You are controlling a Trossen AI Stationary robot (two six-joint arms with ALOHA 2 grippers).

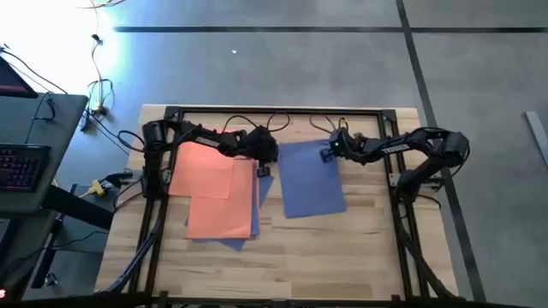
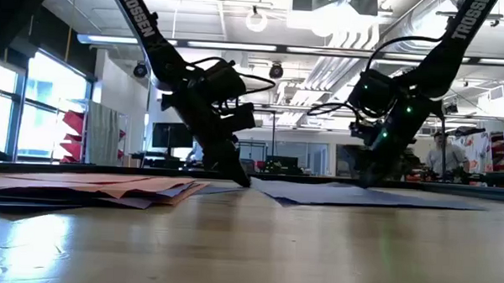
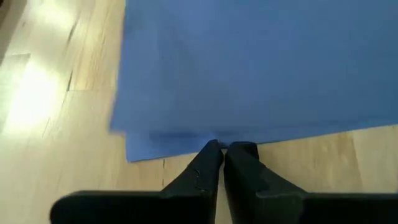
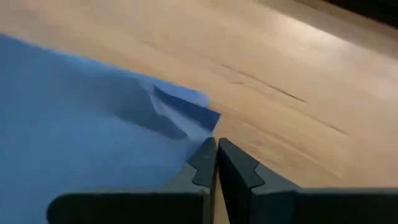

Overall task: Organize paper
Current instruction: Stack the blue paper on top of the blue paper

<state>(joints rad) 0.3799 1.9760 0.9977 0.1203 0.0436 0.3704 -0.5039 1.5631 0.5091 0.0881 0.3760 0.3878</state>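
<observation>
A stack of blue paper (image 1: 312,184) lies flat in the middle of the table. To its left lie orange sheets (image 1: 210,184) overlapping each other, with bluish sheet edges (image 1: 229,242) showing from under them. My left gripper (image 1: 265,164) is shut, its tips at the blue stack's left edge. My right gripper (image 1: 329,152) is shut at the stack's far right corner. In the low view, both grippers reach down to table level: the left gripper (image 2: 238,179) and the right gripper (image 2: 370,177). My left gripper meets the blue stack's left long edge (image 3: 214,138) with its shut fingertips, coming slanting down from the table's left. The sheets lie flat on the table, the lower one offset. Whether it pinches a sheet or only touches the edge, I cannot tell. My right gripper has its shut fingertips on the blue paper beside its far right corner (image 4: 186,118), coming slanting down from the table's right. The corner is creased and raised a little. The rest of the sheet lies flat on the table.
A black frame (image 1: 274,111) runs along the table's far edge and down both sides. Cables (image 1: 257,124) loop up from the arms near the far side. Bare wood (image 1: 342,257) spreads across the near half. A keyboard desk (image 1: 26,154) stands off the table's left.
</observation>
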